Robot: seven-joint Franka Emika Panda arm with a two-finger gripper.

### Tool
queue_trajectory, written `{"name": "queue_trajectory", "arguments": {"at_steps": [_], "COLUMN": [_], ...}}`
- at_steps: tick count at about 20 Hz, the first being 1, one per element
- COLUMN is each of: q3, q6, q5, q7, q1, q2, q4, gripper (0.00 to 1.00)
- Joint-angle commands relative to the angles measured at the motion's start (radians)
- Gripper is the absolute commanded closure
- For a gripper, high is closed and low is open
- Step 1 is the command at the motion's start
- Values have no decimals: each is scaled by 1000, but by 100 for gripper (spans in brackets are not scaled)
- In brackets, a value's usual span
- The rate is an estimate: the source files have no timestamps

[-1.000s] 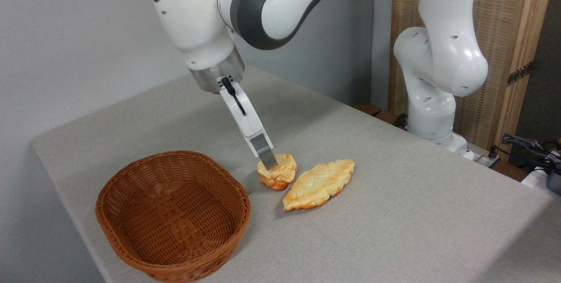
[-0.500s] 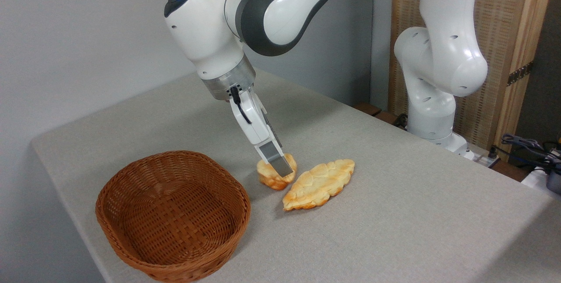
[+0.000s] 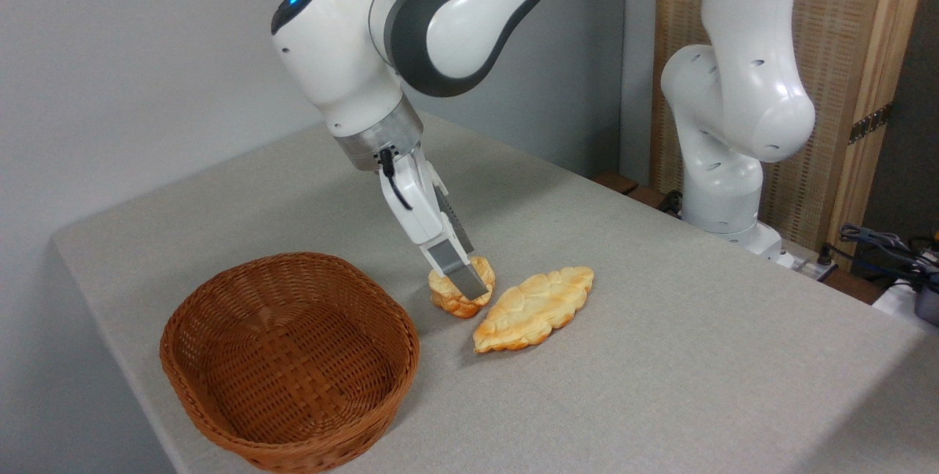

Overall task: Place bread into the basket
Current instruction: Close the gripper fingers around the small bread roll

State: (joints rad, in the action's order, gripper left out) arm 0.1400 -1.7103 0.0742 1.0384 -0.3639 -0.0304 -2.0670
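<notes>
1. The gripper (image 3: 467, 279) straddles the bread (image 3: 461, 293) on the tabletop (image 3: 660, 356); whether it pinches the bread cannot be told.
2. The basket (image 3: 290, 360) lies lower-left of the gripper, near.

Basket (image 3: 290, 364) left of bread (image 3: 461, 294), on table (image 3: 660, 356).

The scene was evenly and brightly lit by soft, diffuse light from above, with no harsh glare. The surface (image 3: 660, 327) showed some shadows: a soft one beneath the arm (image 3: 455, 12), a broad, darker one at the lower-right corner, and a darker patch inside the basket (image 3: 290, 364) along its near wall. The arm's white shell carried mild highlights. Focus was sharp throughout, with slight graininess and no visible edge distortion.
</notes>
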Motion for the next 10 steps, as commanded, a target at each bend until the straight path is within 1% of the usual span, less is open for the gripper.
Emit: {"name": "queue_trajectory", "arguments": {"at_steps": [1, 3, 4, 5, 7, 9, 10], "q3": [6, 7, 7, 7, 7, 7, 9], "q6": [-22, -22, -22, -22, -20, -20, -20], "q5": [9, 9, 9, 12, 12, 12, 12], "q7": [14, 14, 15, 15, 14, 15, 17], "q1": [-16, -16, -16, -16, -16, -16, -16], "q2": [10, 10, 10, 10, 10, 10, 10], "q4": [-7, -7, -7, -7, -7, -7, -7], "gripper": [0, 0, 2, 16, 53, 65, 65]}}
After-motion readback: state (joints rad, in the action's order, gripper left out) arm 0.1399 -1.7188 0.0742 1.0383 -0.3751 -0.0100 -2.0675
